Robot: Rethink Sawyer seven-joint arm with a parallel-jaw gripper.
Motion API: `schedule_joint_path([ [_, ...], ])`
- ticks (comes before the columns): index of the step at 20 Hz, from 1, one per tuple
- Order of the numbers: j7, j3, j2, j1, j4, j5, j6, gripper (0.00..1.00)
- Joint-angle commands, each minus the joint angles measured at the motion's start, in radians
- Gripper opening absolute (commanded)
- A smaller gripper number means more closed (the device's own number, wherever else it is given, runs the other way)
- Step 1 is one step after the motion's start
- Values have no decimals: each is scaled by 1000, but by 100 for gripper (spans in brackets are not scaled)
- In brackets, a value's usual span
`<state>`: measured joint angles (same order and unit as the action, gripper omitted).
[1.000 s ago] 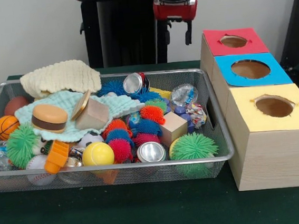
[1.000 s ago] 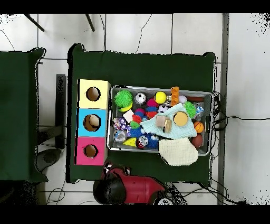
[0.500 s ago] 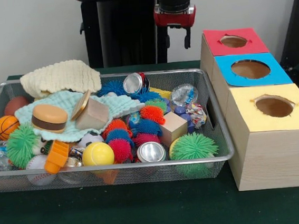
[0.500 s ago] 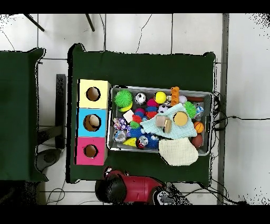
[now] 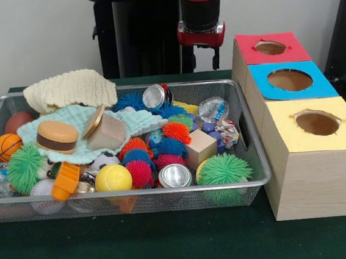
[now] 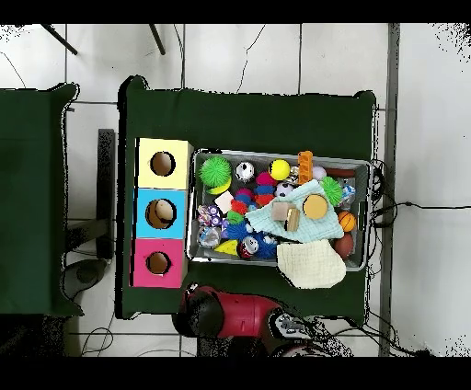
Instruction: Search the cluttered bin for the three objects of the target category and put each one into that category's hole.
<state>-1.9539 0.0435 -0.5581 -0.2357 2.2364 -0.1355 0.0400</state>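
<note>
A wire mesh bin point(image 5: 254, 158) point(image 6: 192, 207) holds mixed clutter. Two metal cans point(image 5: 155, 95) point(image 5: 174, 175), spiky balls in green point(image 5: 224, 169), orange point(image 5: 175, 131) and blue point(image 5: 170, 147), a yellow ball point(image 5: 113, 178), a basketball point(image 5: 6, 146), wooden blocks point(image 5: 200, 146) point(image 5: 106, 133) and a toy burger point(image 5: 56, 136) lie inside. To the right of the bin stand three boxes with round holes: red point(image 5: 270, 47), blue point(image 5: 289, 79), yellow point(image 5: 317, 123). My gripper point(image 5: 200, 59) point(image 6: 201, 313) hangs open and empty behind the bin's far rim, close to the red box.
A cream cloth point(image 5: 70, 88) drapes over the bin's far left rim and a mint cloth point(image 5: 68, 124) lies under the burger. The dark green table top point(image 5: 172, 246) surrounds bin and boxes. A second dark table point(image 6: 32, 198) stands past the boxes in the overhead view.
The arm has come down a little and drifted toward the camera in the front view. Nothing in the bin has moved.
</note>
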Motion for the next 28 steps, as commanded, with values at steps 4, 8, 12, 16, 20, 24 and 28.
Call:
schedule_joint_path([
  [4, -93, 78, 38, -22, -220, 62, 88, 100],
  [8, -76, 98, 0, -40, -218, 79, 204, 100],
  [12, -61, 115, -20, -59, -233, 95, 314, 100],
  [16, -62, 150, -44, -88, -232, 124, 431, 100],
  [20, -52, 156, -59, -95, -240, 121, 477, 100],
  [24, -60, 154, -72, -89, -240, 114, 485, 100],
  [28, -68, 157, -93, -88, -213, 106, 463, 100],
])
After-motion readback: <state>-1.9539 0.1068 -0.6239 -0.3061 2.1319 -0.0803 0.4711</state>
